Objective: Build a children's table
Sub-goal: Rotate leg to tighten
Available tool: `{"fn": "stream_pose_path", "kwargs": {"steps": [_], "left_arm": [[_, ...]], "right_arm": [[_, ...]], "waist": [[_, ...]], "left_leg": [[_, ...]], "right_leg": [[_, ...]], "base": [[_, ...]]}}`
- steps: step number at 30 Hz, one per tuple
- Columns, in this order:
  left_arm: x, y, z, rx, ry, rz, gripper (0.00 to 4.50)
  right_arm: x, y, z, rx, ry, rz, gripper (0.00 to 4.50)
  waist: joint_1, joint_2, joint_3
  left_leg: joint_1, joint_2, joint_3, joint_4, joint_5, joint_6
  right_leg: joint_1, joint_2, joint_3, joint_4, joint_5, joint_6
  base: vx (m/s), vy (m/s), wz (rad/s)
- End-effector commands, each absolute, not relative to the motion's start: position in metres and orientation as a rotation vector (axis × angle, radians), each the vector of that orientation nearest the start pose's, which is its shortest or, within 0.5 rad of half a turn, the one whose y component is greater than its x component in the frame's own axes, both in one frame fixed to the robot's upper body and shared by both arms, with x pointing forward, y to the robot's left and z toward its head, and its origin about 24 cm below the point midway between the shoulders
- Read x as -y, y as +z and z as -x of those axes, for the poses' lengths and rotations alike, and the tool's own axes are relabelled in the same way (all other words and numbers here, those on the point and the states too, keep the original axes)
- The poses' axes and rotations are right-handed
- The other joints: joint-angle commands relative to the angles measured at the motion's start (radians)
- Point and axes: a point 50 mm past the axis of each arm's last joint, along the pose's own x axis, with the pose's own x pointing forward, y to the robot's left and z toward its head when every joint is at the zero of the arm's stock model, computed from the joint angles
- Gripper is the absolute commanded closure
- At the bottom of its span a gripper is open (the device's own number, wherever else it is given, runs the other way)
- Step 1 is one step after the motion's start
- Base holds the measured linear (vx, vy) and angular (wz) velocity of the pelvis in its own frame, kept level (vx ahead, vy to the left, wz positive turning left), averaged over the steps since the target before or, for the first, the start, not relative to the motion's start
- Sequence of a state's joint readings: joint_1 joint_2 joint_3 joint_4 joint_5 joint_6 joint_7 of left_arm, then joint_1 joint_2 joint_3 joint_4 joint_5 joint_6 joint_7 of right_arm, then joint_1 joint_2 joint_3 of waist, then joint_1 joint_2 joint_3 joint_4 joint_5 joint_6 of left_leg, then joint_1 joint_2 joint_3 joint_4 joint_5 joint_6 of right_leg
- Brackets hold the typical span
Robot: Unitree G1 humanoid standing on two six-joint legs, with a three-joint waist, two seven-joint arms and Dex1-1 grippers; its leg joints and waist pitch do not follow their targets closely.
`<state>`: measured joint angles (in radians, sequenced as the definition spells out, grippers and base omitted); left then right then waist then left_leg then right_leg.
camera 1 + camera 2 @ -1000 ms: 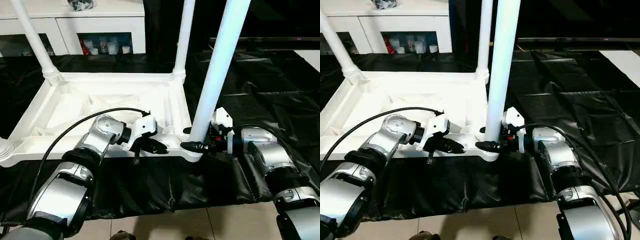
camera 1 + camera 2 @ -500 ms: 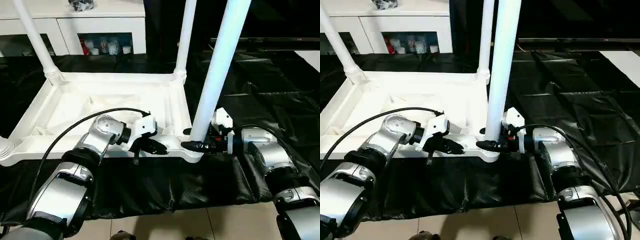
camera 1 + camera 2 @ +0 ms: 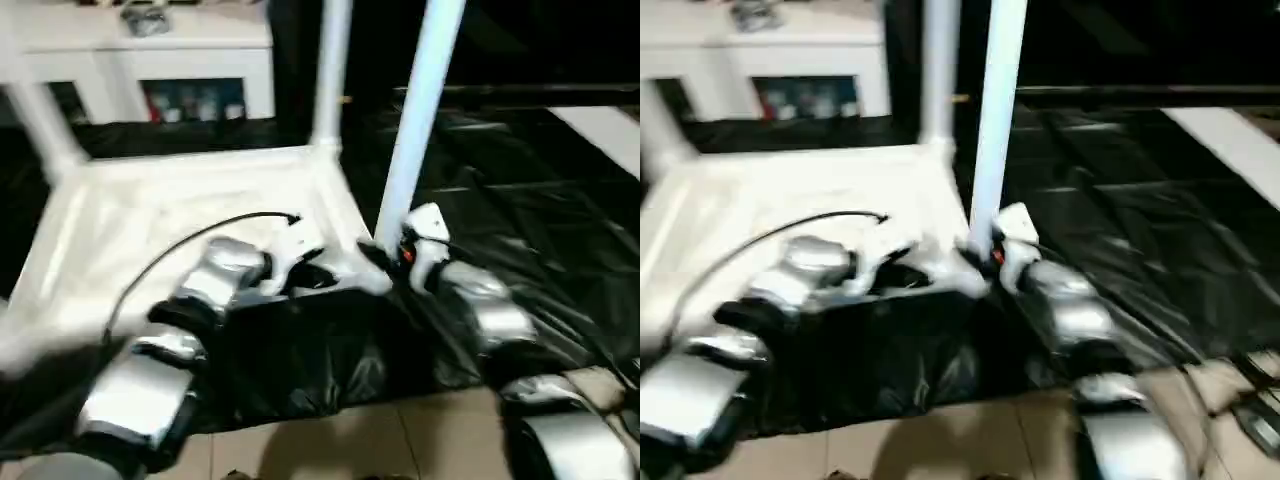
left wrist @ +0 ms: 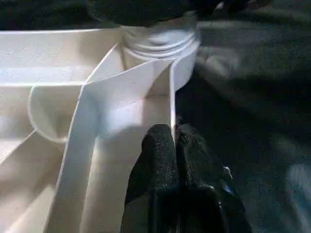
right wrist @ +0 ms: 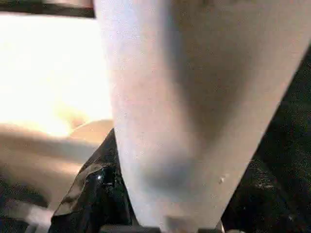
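Note:
The children's table lies upside down on a black sheet, its white top (image 3: 150,200) showing its ribbed underside. Three white legs stand upright in corner sockets: near right (image 3: 415,110), far right (image 3: 330,70) and far left (image 3: 40,130). My left gripper (image 3: 315,278) is shut on the thin near rim (image 4: 167,92) just beside the near-right socket (image 4: 160,41), its black fingers (image 4: 158,145) pinching the rim's edge. My right gripper (image 3: 378,252) reaches in from the right at the foot of the near-right leg (image 5: 184,97), with a black finger (image 5: 90,194) against its side.
A white cabinet (image 3: 140,50) with small items on its shelf stands behind the table. The black sheet (image 3: 520,200) covers the floor to the right and front. Bare tile (image 3: 330,440) shows at the near edge, by my forearms.
The camera has swung, so the whole picture has shifted and blurred. The right gripper's jaws have drawn in a little around the leg. The left gripper keeps its hold on the rim.

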<state>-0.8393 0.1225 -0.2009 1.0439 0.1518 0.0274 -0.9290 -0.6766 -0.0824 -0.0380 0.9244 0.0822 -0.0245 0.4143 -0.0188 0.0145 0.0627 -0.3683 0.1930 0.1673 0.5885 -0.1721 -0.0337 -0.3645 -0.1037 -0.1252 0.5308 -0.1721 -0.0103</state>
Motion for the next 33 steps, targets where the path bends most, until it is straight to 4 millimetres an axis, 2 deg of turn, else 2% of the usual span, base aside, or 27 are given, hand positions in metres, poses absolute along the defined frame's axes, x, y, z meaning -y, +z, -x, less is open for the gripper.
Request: {"fn": "stream_pose_path", "kwargs": {"steps": [1,2,3,4,5,6,7,8,9,10,11,12,13,14,15,16,17,18,20,25,28,29,32,33], "left_arm": [[-0.028,0.075,-0.352,-0.29,-1.241,-0.353,4.5],[-0.028,0.075,-0.352,-0.29,-1.241,-0.353,4.5],[-0.026,0.076,-0.353,-0.284,-1.236,-0.362,4.5],[-0.026,0.076,-0.353,-0.279,-1.228,-0.377,4.5],[-0.029,0.076,-0.354,-0.278,-1.225,-0.391,4.5],[-0.031,0.076,-0.355,-0.277,-1.223,-0.4,4.5],[-0.031,0.076,-0.355,-0.277,-1.223,-0.4,4.5],[-0.038,0.074,-0.355,-0.282,-1.227,-0.419,4.5],[-0.038,0.074,-0.355,-0.282,-1.227,-0.419,4.5],[-0.043,0.074,-0.354,-0.281,-1.236,-0.429,4.5],[-0.046,0.073,-0.354,-0.284,-1.237,-0.431,4.5],[-0.051,0.073,-0.354,-0.279,-1.251,-0.43,4.5],[-0.051,0.073,-0.354,-0.279,-1.251,-0.43,4.5],[-0.057,0.072,-0.353,-0.279,-1.256,-0.429,4.5],[-0.062,0.073,-0.353,-0.273,-1.268,-0.436,4.5],[-0.065,0.073,-0.353,-0.269,-1.273,-0.442,4.5],[-0.068,0.073,-0.353,-0.275,-1.277,-0.44,4.5],[-0.075,0.074,-0.353,-0.275,-1.288,-0.445,4.5],[-0.077,0.074,-0.353,-0.272,-1.294,-0.449,4.5],[-0.093,0.074,-0.348,-0.295,-1.384,-0.48,4.5],[-0.098,0.074,-0.346,-0.307,-1.43,-0.496,4.5],[-0.099,0.074,-0.345,-0.309,-1.438,-0.497,4.5],[-0.104,0.073,-0.341,-0.325,-1.499,-0.512,4.5],[-0.105,0.073,-0.34,-0.33,-1.512,-0.513,4.5]], "right_arm": [[0.074,0.012,-0.342,-0.368,0.557,-0.096,2.59],[0.073,0.012,-0.342,-0.368,0.556,-0.096,2.59],[0.067,0.015,-0.344,-0.363,0.558,-0.1,2.59],[0.063,0.018,-0.345,-0.358,0.555,-0.104,2.59],[0.059,0.019,-0.344,-0.346,0.593,-0.093,2.59],[0.057,0.021,-0.344,-0.337,0.622,-0.085,2.59],[0.057,0.021,-0.344,-0.337,0.622,-0.085,2.24],[0.06,0.023,-0.345,-0.306,0.628,-0.063,2.24],[0.06,0.023,-0.345,-0.306,0.628,-0.062,2.03],[0.063,0.025,-0.346,-0.288,0.625,-0.065,1.89],[0.066,0.026,-0.347,-0.28,0.623,-0.07,1.86],[0.07,0.028,-0.348,-0.265,0.638,-0.07,1.79],[0.07,0.028,-0.348,-0.265,0.638,-0.07,1.67],[0.077,0.031,-0.349,-0.247,0.656,-0.065,1.54],[0.082,0.033,-0.349,-0.236,0.686,-0.058,1.44],[0.085,0.035,-0.349,-0.23,0.705,-0.052,1.41],[0.088,0.036,-0.349,-0.228,0.727,-0.047,1.36],[0.095,0.038,-0.347,-0.226,0.792,-0.032,1.2],[0.097,0.039,-0.346,-0.224,0.815,-0.024,1.0],[0.116,0.046,-0.336,-0.232,1.044,0.037,0.97],[0.124,0.048,-0.33,-0.258,1.158,0.043,0.97],[0.125,0.049,-0.329,-0.263,1.177,0.046,0.97],[0.132,0.05,-0.32,-0.305,1.313,0.08,0.97],[0.134,0.049,-0.317,-0.327,1.344,0.086,1.13]], "waist": [[-0.007,0.021,-0.044],[-0.006,0.001,-0.043],[-0.013,-0.026,-0.038],[-0.022,-0.034,-0.037],[-0.036,-0.029,-0.03],[-0.046,0.032,-0.024],[-0.015,0.055,-0.026],[0.033,0.061,-0.032],[0.003,0.001,-0.067],[0.008,-0.003,-0.062],[0.027,-0.028,-0.084],[0.047,-0.02,-0.087],[0.051,-0.015,-0.091],[0.049,0.003,-0.091],[0.051,0.007,-0.094],[0.056,0.012,-0.096],[0.054,0.009,-0.1],[0.059,0.007,-0.099],[0.061,0.007,-0.093],[0.078,0.004,-0.085],[0.083,0.001,-0.084],[0.084,-0.004,-0.084],[0.093,-0.003,-0.086],[0.095,-0.004,-0.087]], "left_leg": [[0.01,0.082,-0.036,-0.182,-0.869,-0.094],[0.042,0.052,-0.009,-0.158,-0.857,-0.094],[0.116,-0.004,0.003,-0.043,-0.74,-0.064],[0.128,-0.025,0.005,0.017,-0.613,-0.04],[0.079,-0.025,-0.002,0.041,-0.464,-0.013],[0.059,0.035,-0.031,-0.038,-0.63,-0.035],[-0.069,0.072,-0.055,-0.137,-0.79,-0.052],[-0.03,0.053,-0.006,-0.207,-0.922,-0.107],[0.065,0.036,-0.039,-0.121,-0.751,-0.084],[0.044,0.033,-0.045,-0.084,-0.647,-0.106],[-0.023,0.021,-0.031,-0.057,-0.342,-0.048],[-0.032,0.026,-0.022,-0.052,-0.102,0.029],[-0.023,0.027,-0.015,-0.046,-0.032,0.062],[-0.025,0.033,-0.012,-0.044,0.043,0.119],[-0.041,0.028,-0.007,-0.045,0.028,0.144],[-0.033,0.03,-0.006,-0.043,0.002,0.145],[-0.025,0.036,-0.006,-0.041,-0.027,0.159],[-0.028,0.036,-0.004,-0.042,-0.034,0.169],[-0.024,0.041,0.0,-0.047,-0.086,0.164],[-0.018,0.048,0.008,-0.06,-0.195,0.097],[-0.015,0.05,0.011,-0.061,-0.193,0.089],[-0.015,0.048,0.013,-0.06,-0.192,0.088],[-0.015,0.05,0.018,-0.055,-0.168,0.101],[-0.016,0.048,0.018,-0.054,-0.159,0.105]], "right_leg": [[0.046,-0.015,0.022,0.04,-0.282,-0.121],[0.005,-0.015,0.029,-0.007,-0.395,-0.131],[-0.072,-0.049,-0.001,-0.125,-0.743,-0.058],[-0.08,-0.075,-0.022,-0.167,-0.884,-0.008],[-0.029,-0.094,-0.074,-0.193,-0.993,0.082],[0.039,-0.065,-0.149,-0.147,-0.781,0.086],[0.152,-0.044,-0.067,0.128,-0.472,0.006],[0.078,0.021,-0.043,0.138,-0.161,-0.046],[0.023,-0.052,0.036,0.063,-0.288,-0.078],[0.012,-0.102,0.056,0.013,-0.451,-0.128],[0.057,-0.116,0.076,-0.009,-0.469,-0.139],[0.054,-0.103,0.072,0.007,-0.251,-0.176],[0.046,-0.093,0.068,0.019,-0.143,-0.202],[0.044,-0.081,0.062,0.041,0.032,-0.253],[0.048,-0.064,0.056,0.052,0.119,-0.259],[0.042,-0.059,0.057,0.052,0.141,-0.264],[0.038,-0.057,0.059,0.057,0.185,-0.282],[0.041,-0.053,0.055,0.056,0.194,-0.287],[0.035,-0.053,0.057,0.051,0.135,-0.294],[0.03,-0.052,0.069,0.035,-0.048,-0.271],[0.024,-0.052,0.074,0.036,-0.039,-0.275],[0.026,-0.05,0.075,0.035,-0.041,-0.274],[0.024,-0.053,0.078,0.039,-0.017,-0.275],[0.023,-0.052,0.078,0.04,-0.009,-0.276]], "base": [[0.0,0.0,0.0],[0.0,0.0,0.0],[0.0,0.0,0.0],[0.0,0.0,0.0],[0.0,0.0,0.0],[0.021,0.052,-0.3],[0.19,0.079,-0.18],[0.19,0.079,-0.18],[0.257,-0.016,0.0],[0.081,-0.097,-0.1],[0.081,-0.097,-0.1],[-0.012,-0.065,-0.19],[0.004,-0.057,-0.03],[0.004,-0.057,-0.03],[0.0,0.0,0.0],[0.0,0.0,0.0],[0.0,0.0,0.0],[0.0,0.0,0.0],[0.0,0.0,0.0],[0.0,0.0,0.0],[0.0,0.0,0.0],[0.0,0.0,0.0],[0.0,0.0,0.0],[0.0,0.0,0.0]]}}
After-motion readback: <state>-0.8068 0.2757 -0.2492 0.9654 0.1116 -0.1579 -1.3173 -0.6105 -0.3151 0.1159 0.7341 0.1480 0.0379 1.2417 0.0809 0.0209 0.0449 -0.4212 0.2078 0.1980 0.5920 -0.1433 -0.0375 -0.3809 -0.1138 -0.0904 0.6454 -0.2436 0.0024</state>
